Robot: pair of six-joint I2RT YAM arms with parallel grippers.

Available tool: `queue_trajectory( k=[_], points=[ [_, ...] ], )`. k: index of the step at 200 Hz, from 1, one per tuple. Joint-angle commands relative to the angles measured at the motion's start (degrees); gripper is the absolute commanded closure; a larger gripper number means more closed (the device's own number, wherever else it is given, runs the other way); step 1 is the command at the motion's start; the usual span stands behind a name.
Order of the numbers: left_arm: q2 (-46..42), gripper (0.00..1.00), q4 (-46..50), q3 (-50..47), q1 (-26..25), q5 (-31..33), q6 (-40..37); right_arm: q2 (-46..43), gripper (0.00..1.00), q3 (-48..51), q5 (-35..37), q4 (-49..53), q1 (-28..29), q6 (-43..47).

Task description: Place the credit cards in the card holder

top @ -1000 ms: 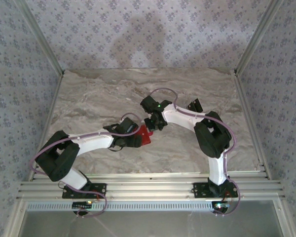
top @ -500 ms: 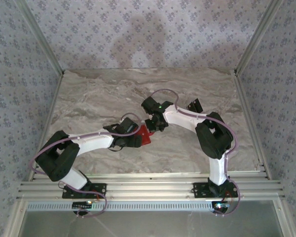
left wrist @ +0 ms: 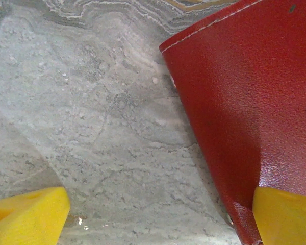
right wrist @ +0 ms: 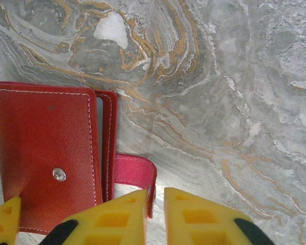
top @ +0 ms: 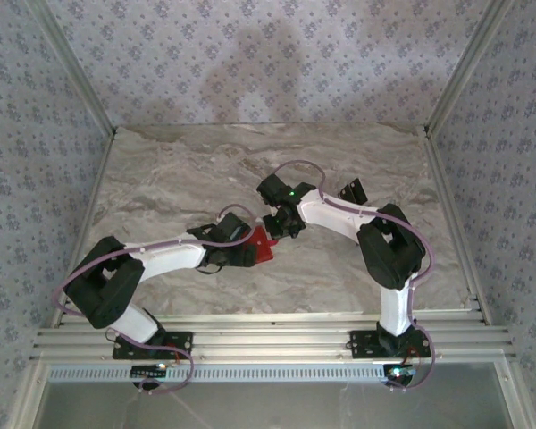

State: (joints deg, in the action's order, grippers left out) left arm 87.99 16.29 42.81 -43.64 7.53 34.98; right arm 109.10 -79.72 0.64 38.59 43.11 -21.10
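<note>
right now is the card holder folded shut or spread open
Folded shut: the card holder lies red cover up, its snap bare and tab unfastened.

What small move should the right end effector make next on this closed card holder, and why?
Probably lift the tab gently. The right end effector is part open, above the tab of the card holder, which lies folded shut, while the open left end effector has one finger over the holder's corner, seemingly placed to brace it.

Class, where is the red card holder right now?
In the top view, the card holder lies centrally, between the fingers of the left gripper and right gripper.
</note>
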Motion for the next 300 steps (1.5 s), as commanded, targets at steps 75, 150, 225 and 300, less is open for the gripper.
queue_trajectory(
  k=[75, 150, 225, 300],
  points=[
    [2.0, 0.07, 6.0, -2.9, 0.6, 4.2, -0.4, -0.1, 0.79, 0.5, -0.8, -0.8, -0.3, -0.1],
    [2.1, 0.07, 5.8, -3.0, 0.7, 4.1, -0.4, -1.1, 0.74, 0.7, -1.3, -1.3, -0.1, 0.1],
    [2.2, 0.07, 5.6, -3.2, 0.7, 3.9, -0.3, -2.4, 0.72, 1.6, -0.7, -2.8, 0.2, -0.1],
    [2.4, 0.08, 5.6, -2.9, 0.7, 3.9, -0.4, -5.3, 0.72, 1.5, 0.6, -2.8, 1.4, -0.7]
  ],
)
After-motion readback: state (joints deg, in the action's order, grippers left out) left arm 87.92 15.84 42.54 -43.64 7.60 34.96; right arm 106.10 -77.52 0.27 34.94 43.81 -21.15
